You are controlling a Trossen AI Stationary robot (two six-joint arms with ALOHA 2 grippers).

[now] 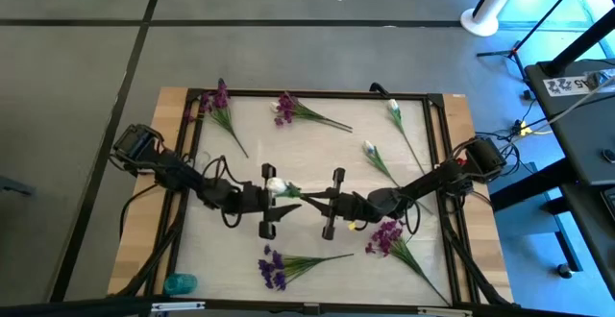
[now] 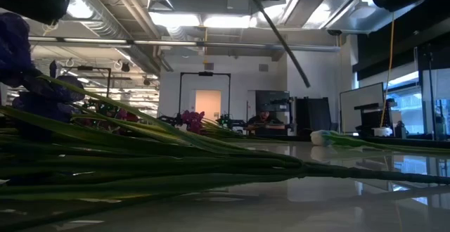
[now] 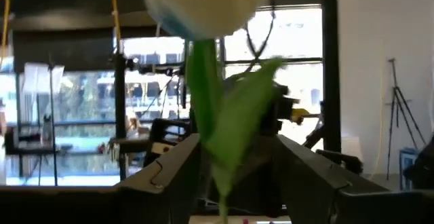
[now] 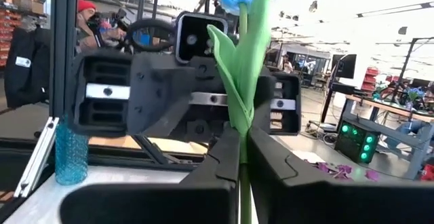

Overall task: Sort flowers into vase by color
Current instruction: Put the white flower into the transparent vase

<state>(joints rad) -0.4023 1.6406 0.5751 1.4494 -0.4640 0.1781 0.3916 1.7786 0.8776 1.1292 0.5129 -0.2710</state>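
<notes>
Both grippers meet nose to nose above the middle of the table. My right gripper is shut on a white-budded flower. Its bud points at my left gripper. The left gripper is open, with a finger on either side of the stem and leaf; no touch shows. Several purple flowers and two white ones lie flat on the table. My right gripper pinches the white flower's green stem between its two fingers, just below the leaf. It comes level from the table's right side, with the fingers across the stem. The flower is lifted clear of the table, bud end sticking out toward the left gripper.
A small teal ribbed item stands near the table's near-left corner. A black frame borders the white mat. In the low view, purple flower stems fill the foreground and a white bud lies farther back. People sit in the room beyond the table.
</notes>
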